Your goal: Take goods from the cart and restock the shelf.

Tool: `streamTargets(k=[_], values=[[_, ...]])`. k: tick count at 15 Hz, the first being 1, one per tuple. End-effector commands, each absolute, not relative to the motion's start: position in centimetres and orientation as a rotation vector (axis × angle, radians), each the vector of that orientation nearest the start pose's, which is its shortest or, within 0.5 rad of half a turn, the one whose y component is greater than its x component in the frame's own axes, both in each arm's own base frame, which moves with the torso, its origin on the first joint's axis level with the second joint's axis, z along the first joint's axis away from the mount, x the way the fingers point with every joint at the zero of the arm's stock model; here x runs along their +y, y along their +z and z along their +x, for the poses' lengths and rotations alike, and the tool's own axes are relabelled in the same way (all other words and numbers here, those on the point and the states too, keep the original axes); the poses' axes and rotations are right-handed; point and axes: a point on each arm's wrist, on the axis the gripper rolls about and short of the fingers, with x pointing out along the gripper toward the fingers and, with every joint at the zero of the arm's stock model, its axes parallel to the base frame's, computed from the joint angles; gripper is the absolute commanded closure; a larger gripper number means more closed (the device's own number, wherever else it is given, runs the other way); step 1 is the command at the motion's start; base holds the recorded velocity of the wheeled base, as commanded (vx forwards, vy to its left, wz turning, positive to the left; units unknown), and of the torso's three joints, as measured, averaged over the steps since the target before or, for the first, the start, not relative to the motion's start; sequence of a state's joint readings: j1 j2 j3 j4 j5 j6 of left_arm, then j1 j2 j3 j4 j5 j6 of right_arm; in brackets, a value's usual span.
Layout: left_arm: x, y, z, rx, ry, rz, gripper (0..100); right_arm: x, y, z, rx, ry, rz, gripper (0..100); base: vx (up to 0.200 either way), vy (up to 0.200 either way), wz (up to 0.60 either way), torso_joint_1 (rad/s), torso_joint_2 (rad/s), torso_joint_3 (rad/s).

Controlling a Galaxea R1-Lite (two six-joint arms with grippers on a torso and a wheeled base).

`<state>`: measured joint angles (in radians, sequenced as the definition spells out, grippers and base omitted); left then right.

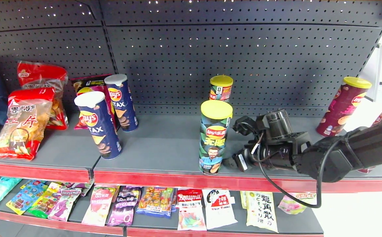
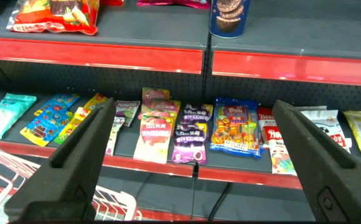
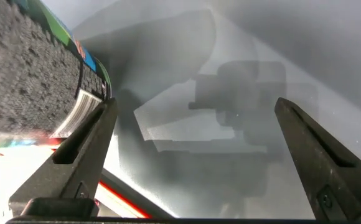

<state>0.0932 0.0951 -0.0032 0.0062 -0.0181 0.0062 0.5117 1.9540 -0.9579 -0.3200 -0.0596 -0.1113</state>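
Grey pegboard backs the shelf (image 1: 164, 144), whose front edge is red; a lower shelf (image 1: 296, 220) runs beneath it. Black and bulky, the right arm (image 1: 358, 148) reaches in from the right, low over the upper shelf; its jaws are released, spread wide with nothing between them, and one finger (image 3: 81, 149) stands just beside the foot of the green can (image 1: 214, 141), though I cannot tell whether they touch. That green can, yellow-lidded, stands upright near the front edge of the upper shelf; a second green can (image 1: 221, 88) stands behind it by the pegboard. On the left lean two red snack bags (image 1: 23, 123), one behind the other; next to them stand two blue cans (image 1: 98, 126) with white lids, upright, with a dark bag (image 1: 89, 85) behind them. Far right, a maroon can (image 1: 343, 107) with a yellow lid stands upright on the shelf. The lower shelf carries a row of flat sweet packets (image 1: 154, 200) lying side by side. The left jaws hang released before this lower shelf, holding nothing, above the white wire of the cart (image 2: 121, 200).
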Motion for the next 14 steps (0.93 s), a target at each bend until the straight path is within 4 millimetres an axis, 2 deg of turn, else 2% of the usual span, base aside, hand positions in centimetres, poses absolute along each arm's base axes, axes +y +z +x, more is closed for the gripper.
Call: streamTargets(k=[1, 3, 5, 7, 8, 10, 11, 13, 14], values=[[-0.2, 7.8, -1.6, 0.100, 0.075, 0.001, 0, 16.1, 11.0, 30.3, 0.638, 0.446, -0.291, 0, 0.000, 0.000, 0.00, 0.000, 0.00, 0.000], [-0.2, 7.8, -1.6, 0.100, 0.075, 0.001, 0, 14.5, 12.5, 28.7, 0.613, 0.419, -0.277, 0, 0.000, 0.000, 0.00, 0.000, 0.00, 0.000], [-0.2, 7.8, -1.6, 0.100, 0.075, 0.001, 0, 12.2, 15.1, 25.9, 0.550, 0.393, -0.250, 0, 0.000, 0.000, 0.00, 0.000, 0.00, 0.000], [-0.2, 7.8, -1.6, 0.100, 0.076, 0.001, 0, 10.2, 17.0, 22.3, 0.485, 0.394, -0.228, 0, 0.000, 0.000, 0.00, 0.000, 0.00, 0.000], [-0.2, 7.8, -1.6, 0.100, 0.075, 0.001, 0, 8.3, 18.0, 18.9, 0.428, 0.399, -0.207, 0, 0.000, 0.000, 0.00, 0.000, 0.00, 0.000], [-0.2, 7.8, -1.6, 0.100, 0.075, 0.001, 0, 5.8, 18.8, 14.5, 0.325, 0.420, -0.188, 0, 0.000, 0.000, 0.00, 0.000, 0.00, 0.000], [-0.2, 7.8, -1.6, 0.100, 0.075, 0.001, 0, 3.9, 18.7, 11.9, 0.255, 0.394, -0.205, 0, 0.000, 0.000, 0.00, 0.000, 0.00, 0.000], [-0.2, 7.8, -1.6, 0.100, 0.075, 0.001, 0, 2.0, 18.3, 8.6, 0.156, 0.377, -0.226, 0, 0.000, 0.000, 0.00, 0.000, 0.00, 0.000], [-0.2, 7.8, -1.6, 0.100, 0.075, 0.001, 0, 1.1, 17.6, 5.9, 0.071, 0.365, -0.214, 0, 0.000, 0.000, 0.00, 0.000, 0.00, 0.000]])
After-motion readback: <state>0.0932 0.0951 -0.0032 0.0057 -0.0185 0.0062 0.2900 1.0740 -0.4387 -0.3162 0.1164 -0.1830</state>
